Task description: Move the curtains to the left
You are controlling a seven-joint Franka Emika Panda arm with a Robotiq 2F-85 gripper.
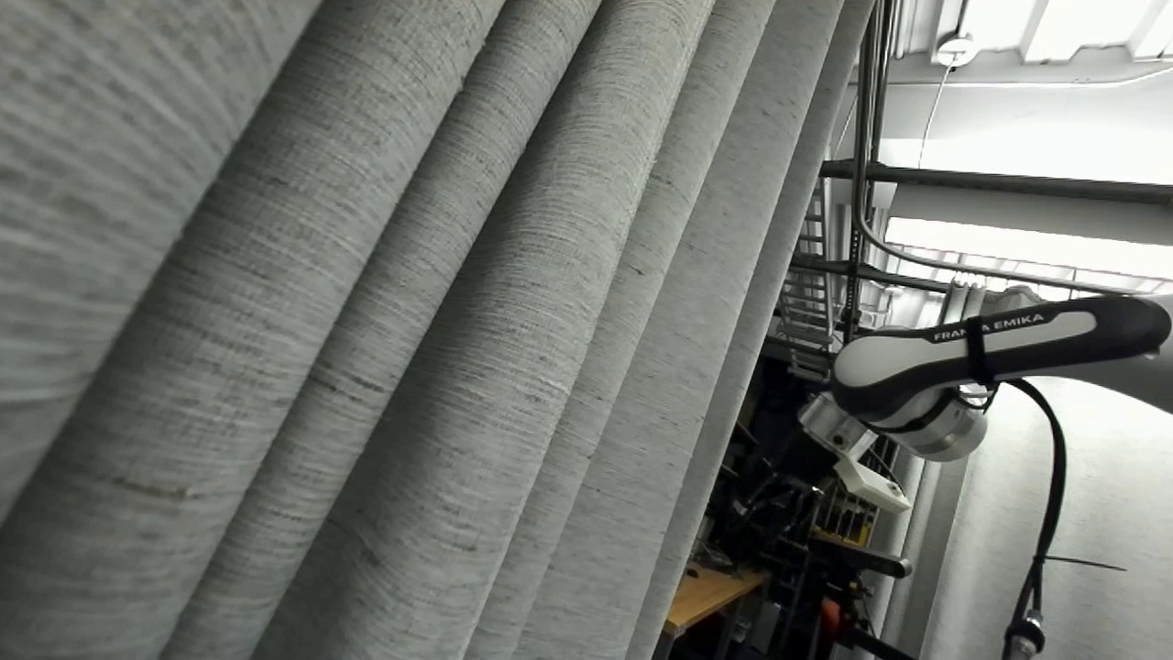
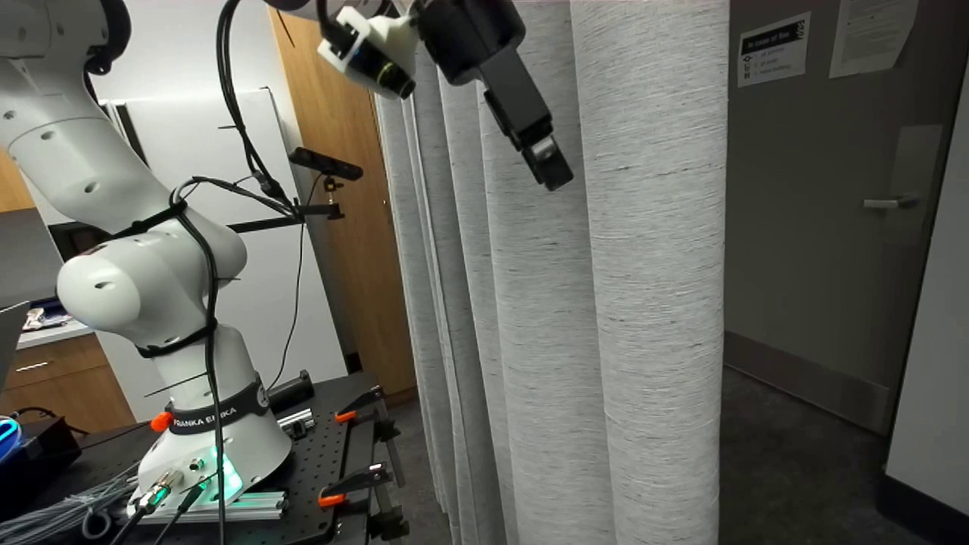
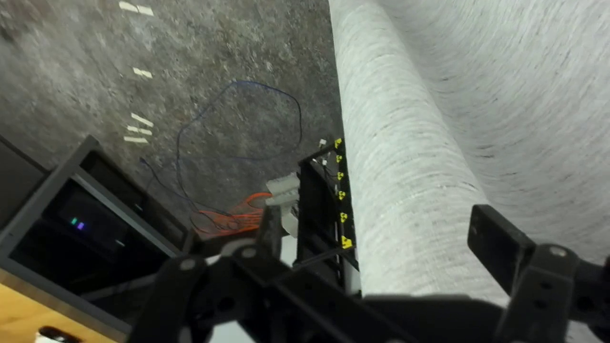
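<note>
Curtains [image 2: 658,303] hang downward, their long axis near vertical

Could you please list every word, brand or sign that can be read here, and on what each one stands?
"FRAN A EMIKA": robot arm; a black strap covers the gap.
"RANKA EMIKA": black band around the robot's base; first letter unclear.
"In case of fire": heading of the sign on the door; lines below too small to read.
Paper beside it: too small to read.
Yellow marks, wrist view: too small to read.
</note>
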